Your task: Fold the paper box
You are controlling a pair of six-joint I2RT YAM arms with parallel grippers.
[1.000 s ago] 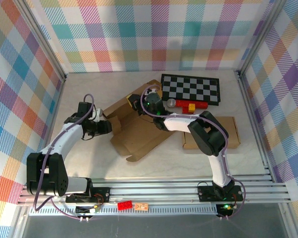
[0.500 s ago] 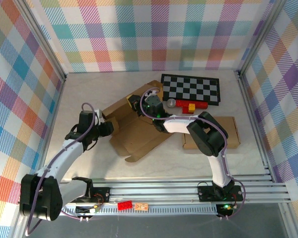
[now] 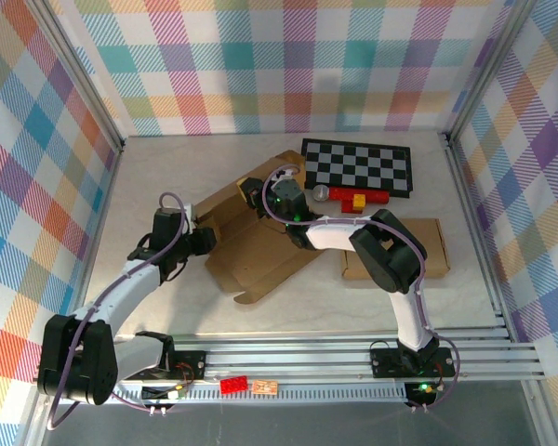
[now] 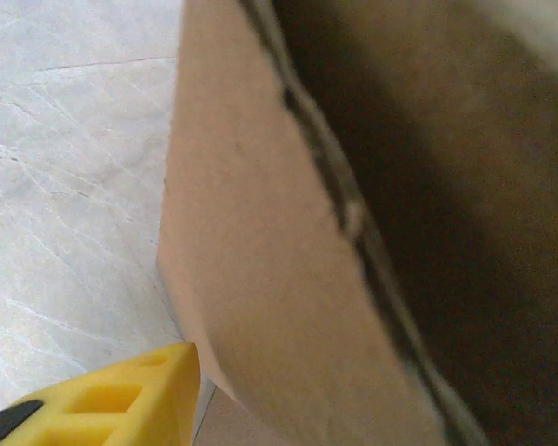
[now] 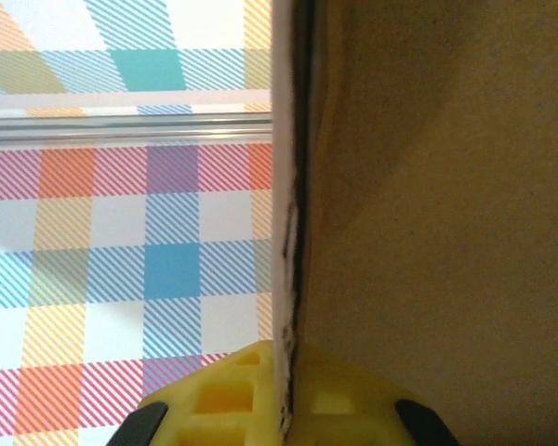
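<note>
Centrally, paper box (image 3: pixel 260 251), mostly flat

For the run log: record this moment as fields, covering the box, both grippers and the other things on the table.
box: paper box, brown cardboard, mid-table, not yet folded into shape
left gripper: at the box's left flap; part open, not gripping it
right gripper: shut on the edge of the box's far flap
other items: checkerboard at the far side; red block just in front of it; second flat cardboard on the right, partly under the right arm
</note>
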